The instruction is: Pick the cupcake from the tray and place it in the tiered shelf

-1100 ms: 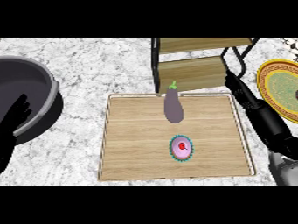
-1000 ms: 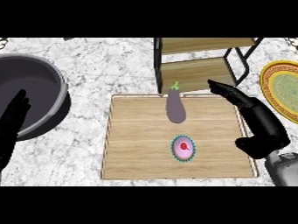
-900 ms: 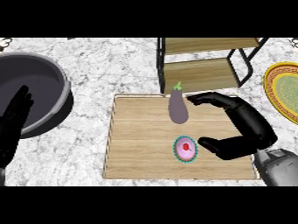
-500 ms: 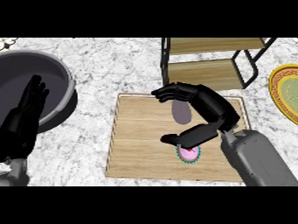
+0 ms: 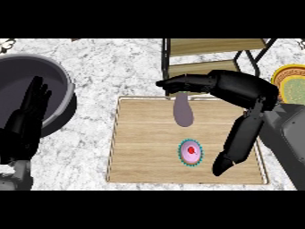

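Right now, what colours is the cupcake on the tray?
The cupcake has pink icing, a red centre and a teal wrapper, shown in the head view.

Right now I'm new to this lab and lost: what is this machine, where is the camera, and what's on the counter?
This is one picture from the head of a humanoid robot, looking steeply down at a marble counter. The black shapes are its two hands. The left hand rests open at the left, over a big grey pot. The right hand is spread above a wooden tray, fingers and thumb apart, holding nothing. On the tray lie a purple eggplant and a cupcake with a red top. Behind the tray stands a tiered shelf; a patterned plate sits at the right.
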{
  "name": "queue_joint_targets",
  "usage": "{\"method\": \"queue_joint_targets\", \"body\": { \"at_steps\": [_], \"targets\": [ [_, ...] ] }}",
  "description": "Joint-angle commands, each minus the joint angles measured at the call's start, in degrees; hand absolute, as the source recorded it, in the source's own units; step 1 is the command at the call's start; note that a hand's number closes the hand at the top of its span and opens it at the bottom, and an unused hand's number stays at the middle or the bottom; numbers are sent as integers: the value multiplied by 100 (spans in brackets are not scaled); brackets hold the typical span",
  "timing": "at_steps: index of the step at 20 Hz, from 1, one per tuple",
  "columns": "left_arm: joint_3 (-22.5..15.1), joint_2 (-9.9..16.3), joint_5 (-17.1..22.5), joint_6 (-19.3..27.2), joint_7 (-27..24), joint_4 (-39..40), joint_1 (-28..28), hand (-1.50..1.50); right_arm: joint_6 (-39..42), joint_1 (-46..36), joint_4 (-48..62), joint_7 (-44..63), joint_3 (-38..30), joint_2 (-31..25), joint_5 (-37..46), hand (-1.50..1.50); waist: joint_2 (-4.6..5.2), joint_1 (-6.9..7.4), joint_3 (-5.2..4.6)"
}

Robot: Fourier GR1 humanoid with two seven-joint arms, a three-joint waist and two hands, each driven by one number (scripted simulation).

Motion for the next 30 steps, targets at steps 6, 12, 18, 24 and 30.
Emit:
{"method": "queue_joint_targets", "body": {
  "at_steps": [6, 12, 18, 24, 30],
  "targets": [
    [14, -29, -138, 36, -45, 110, -31, 0, 777, -1154, -1556, 1062, 778, -775, 1111, -150, -56, -83, -7],
    [46, -80, -93, -28, 20, -62, 43, 0, 668, -1228, -2050, 2241, 1673, -466, 1984, -150, -23, -25, -1],
    [222, -218, -113, -200, -374, 459, -62, 0, 749, -804, -2256, 2569, 2138, -184, 2986, -150, 16, -34, 2],
    [-1, -386, -364, -21, -206, 94, 78, 0, 1031, -562, -2298, 2525, 2695, -409, 4082, -150, 10, -16, 5],
    [-1, -545, -440, -104, 11, 193, -159, 0, 795, -417, -1490, 1779, 2600, -19, 5185, -150, 27, -1, 7]
  ]
}}
